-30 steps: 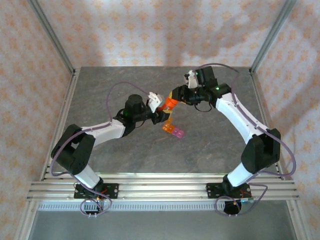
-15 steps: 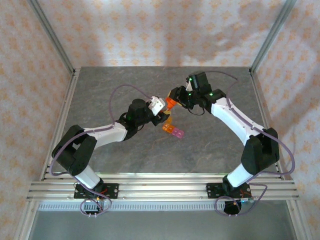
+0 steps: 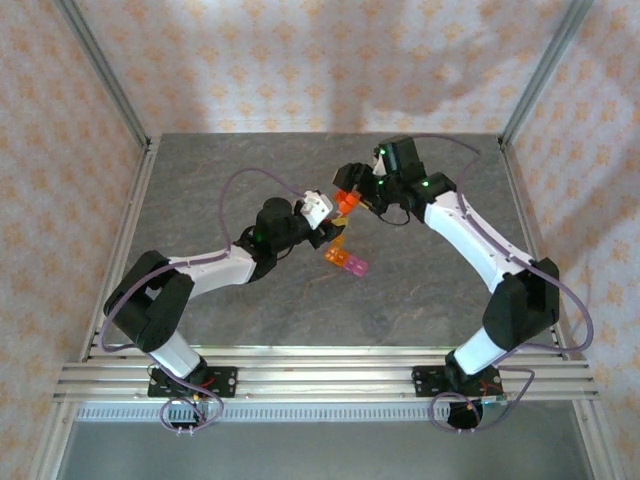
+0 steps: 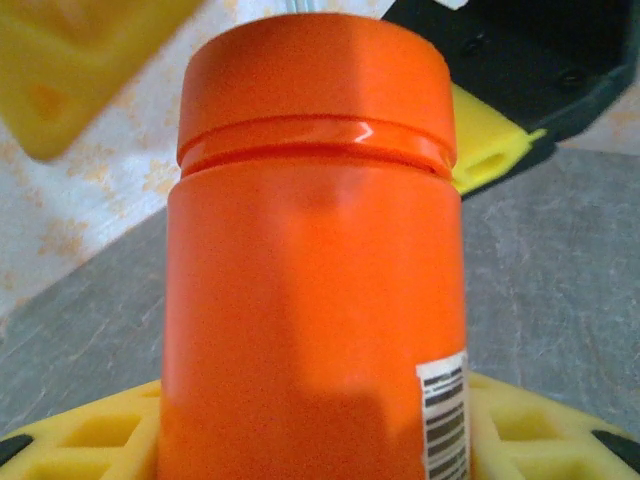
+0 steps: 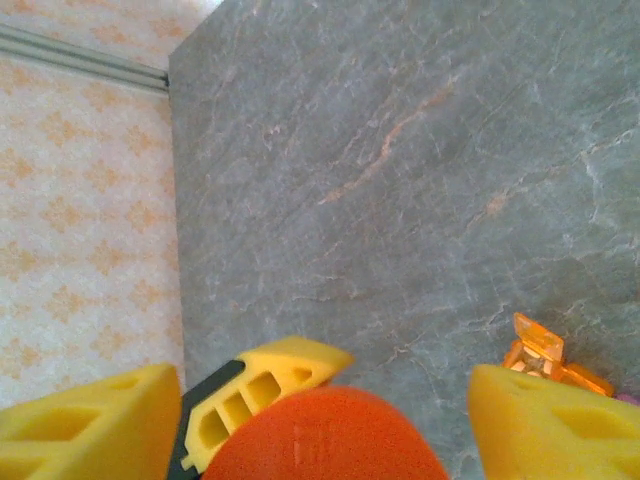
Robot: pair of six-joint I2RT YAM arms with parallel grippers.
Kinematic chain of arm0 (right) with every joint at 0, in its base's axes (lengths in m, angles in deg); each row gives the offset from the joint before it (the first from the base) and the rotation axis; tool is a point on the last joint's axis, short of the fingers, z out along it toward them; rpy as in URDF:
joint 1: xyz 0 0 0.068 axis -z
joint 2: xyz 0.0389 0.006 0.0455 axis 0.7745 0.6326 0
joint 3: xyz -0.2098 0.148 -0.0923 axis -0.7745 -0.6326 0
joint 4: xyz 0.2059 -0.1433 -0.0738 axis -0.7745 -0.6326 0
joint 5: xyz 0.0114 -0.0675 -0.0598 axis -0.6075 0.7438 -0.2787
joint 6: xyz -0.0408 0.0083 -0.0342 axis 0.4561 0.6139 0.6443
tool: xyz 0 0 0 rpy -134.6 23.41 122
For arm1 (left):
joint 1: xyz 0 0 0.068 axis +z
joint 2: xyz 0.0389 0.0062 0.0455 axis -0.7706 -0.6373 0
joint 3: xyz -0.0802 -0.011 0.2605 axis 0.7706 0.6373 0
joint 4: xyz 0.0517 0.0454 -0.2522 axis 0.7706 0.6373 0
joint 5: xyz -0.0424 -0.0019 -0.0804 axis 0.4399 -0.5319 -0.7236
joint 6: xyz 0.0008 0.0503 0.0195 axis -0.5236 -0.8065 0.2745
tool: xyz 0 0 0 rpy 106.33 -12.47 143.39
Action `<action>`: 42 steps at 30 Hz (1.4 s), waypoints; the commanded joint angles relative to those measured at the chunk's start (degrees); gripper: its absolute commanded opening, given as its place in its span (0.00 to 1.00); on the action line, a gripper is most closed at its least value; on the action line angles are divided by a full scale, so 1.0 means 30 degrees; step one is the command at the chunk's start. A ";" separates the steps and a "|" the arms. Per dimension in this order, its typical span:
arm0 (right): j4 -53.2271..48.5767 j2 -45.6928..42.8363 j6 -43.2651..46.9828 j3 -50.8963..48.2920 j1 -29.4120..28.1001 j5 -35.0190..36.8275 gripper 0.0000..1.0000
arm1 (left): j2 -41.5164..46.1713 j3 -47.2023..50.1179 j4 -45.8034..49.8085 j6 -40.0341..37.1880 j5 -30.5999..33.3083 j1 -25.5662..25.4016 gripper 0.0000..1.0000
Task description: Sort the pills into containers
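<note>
An orange pill bottle (image 3: 343, 206) with its orange cap on is held off the table, my left gripper (image 3: 333, 218) shut on its body (image 4: 310, 260). My right gripper (image 3: 352, 190) stands open at the cap (image 5: 325, 440), with its yellow fingers (image 5: 545, 420) apart on either side of it. The containers (image 3: 345, 259), a short strip of cells orange at one end and pink at the other, lie on the table just below the bottle; an orange cell (image 5: 543, 352) shows in the right wrist view. No pills are in sight.
The grey stone tabletop (image 3: 220, 190) is walled by patterned panels with metal posts (image 3: 105, 75) at the back corners. Both arms meet over the table's middle. One of the right gripper's yellow fingers (image 5: 262, 392) sits beside the cap.
My right gripper was shut on the bottle's cap and has opened. Both arms shifted slightly with the bottle between them. The left grip on the bottle is unchanged.
</note>
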 commanded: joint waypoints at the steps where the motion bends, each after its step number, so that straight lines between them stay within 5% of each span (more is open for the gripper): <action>1: -0.0958 -0.1311 0.1705 0.0893 0.0864 -0.0391 0.81 | 0.0047 -0.0439 -0.1743 0.0776 -0.1125 0.0392 0.00; 15: -0.2711 -0.1466 1.2952 0.1643 0.2940 -0.7985 0.82 | 0.0031 -0.2240 0.0377 0.3982 -0.7998 0.1790 0.00; 37: -0.3195 -0.0169 1.2977 0.1400 0.2926 -1.0651 0.64 | -0.0332 -0.2710 0.0457 0.4550 -0.8803 0.1806 0.00; 42: -0.3084 -0.0244 1.2924 0.1014 0.2925 -1.0649 0.52 | -0.0321 -0.2730 0.0444 0.4524 -0.8724 0.1833 0.00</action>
